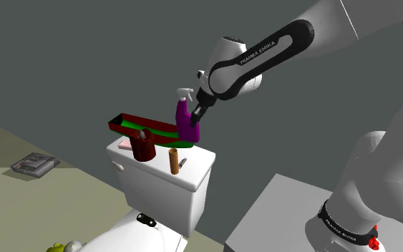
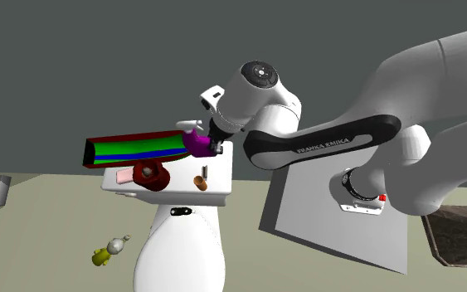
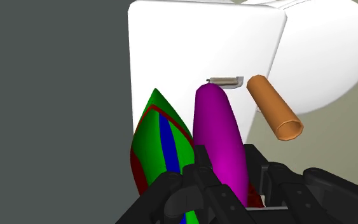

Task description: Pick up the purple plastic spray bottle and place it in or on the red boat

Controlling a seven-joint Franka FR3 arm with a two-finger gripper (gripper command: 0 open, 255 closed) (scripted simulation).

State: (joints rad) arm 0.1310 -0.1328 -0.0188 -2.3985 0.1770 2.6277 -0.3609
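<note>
Pinching the purple spray bottle (image 3: 219,137) between its two black fingers, the gripper (image 3: 225,168) clasped the bottle's body on both sides in the wrist view. In the shoulder view the gripper (image 1: 195,114) met the bottle (image 1: 187,123) at the frame's centre. There the bottle stood roughly upright, its white trigger head (image 1: 185,92) on top.

The bottle's base overlapped the near end of the red boat (image 1: 139,125), which had a green and blue inside. Whether the base rested in the boat or hung just beside it could not be told. In the second exterior view the bottle (image 2: 195,141) sat against the boat's right end (image 2: 136,149), left of centre, with the gripper (image 2: 213,145) just to its right.

The boat lay over the top of a white toilet tank (image 1: 164,182). On that top stood a dark red cup (image 1: 144,145), a pink object (image 1: 124,143) and an orange-brown cylinder (image 1: 174,162) with a small grey piece (image 1: 182,162) beside it.

Below the tank lay the white toilet lid (image 1: 132,229). A yellow-green toy (image 2: 103,255) lay on the floor at the lower left, and a grey book (image 1: 35,165) lay at the shoulder view's left. The arm's white stand (image 1: 285,215) filled the lower right.
</note>
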